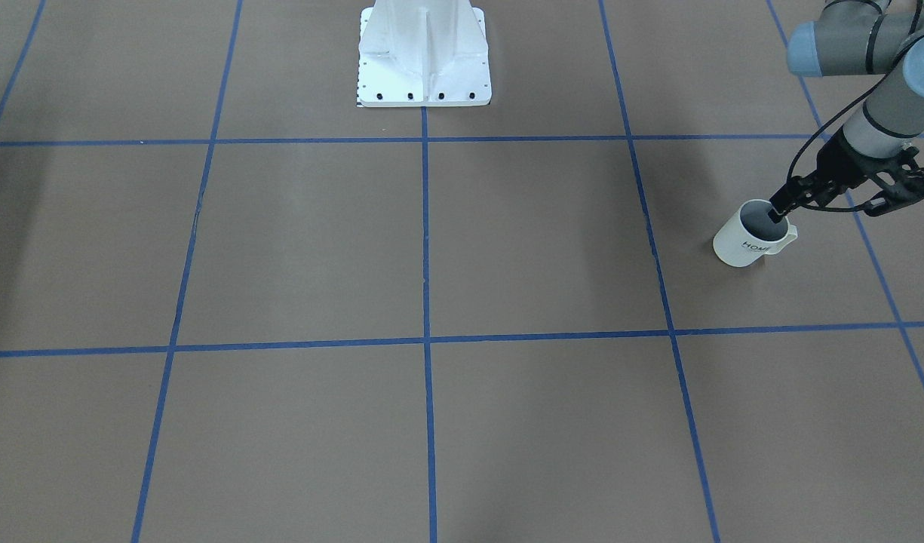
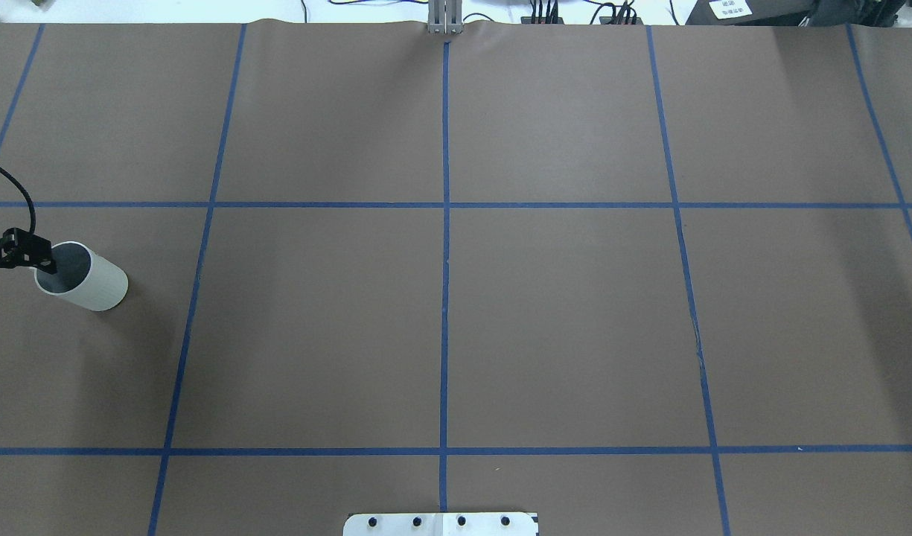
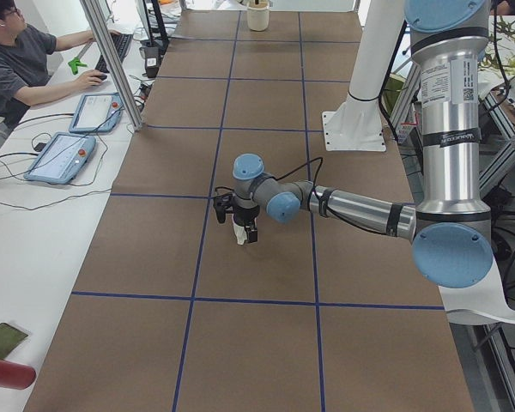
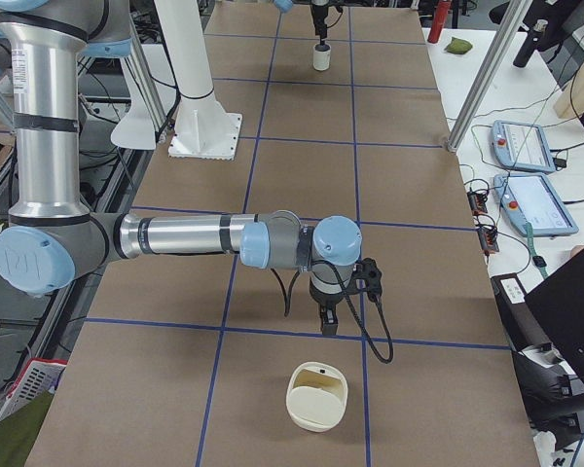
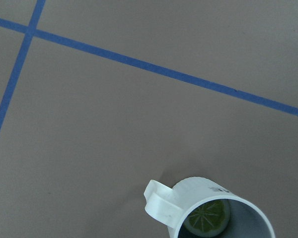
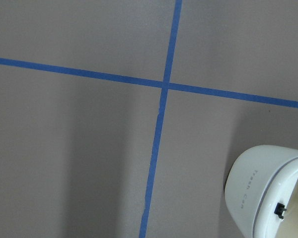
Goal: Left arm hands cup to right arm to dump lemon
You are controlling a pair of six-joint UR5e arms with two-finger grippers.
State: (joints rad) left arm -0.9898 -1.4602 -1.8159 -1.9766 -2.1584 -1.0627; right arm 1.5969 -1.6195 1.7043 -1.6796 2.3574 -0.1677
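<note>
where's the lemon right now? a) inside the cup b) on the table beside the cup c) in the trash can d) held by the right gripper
a: the left wrist view looks down into the cup and shows the lemon lying at its bottom.

Cup (image 1: 748, 243): black "HOM" on its side, rest of the word lost round the curve. White bin (image 6: 260, 193) in my right wrist cam: grey "Trash Can" on its wall. 1 sticker (image 3: 447, 73) on my left arm (image 3: 446, 154), w/ a code square, print too small to read.
</note>
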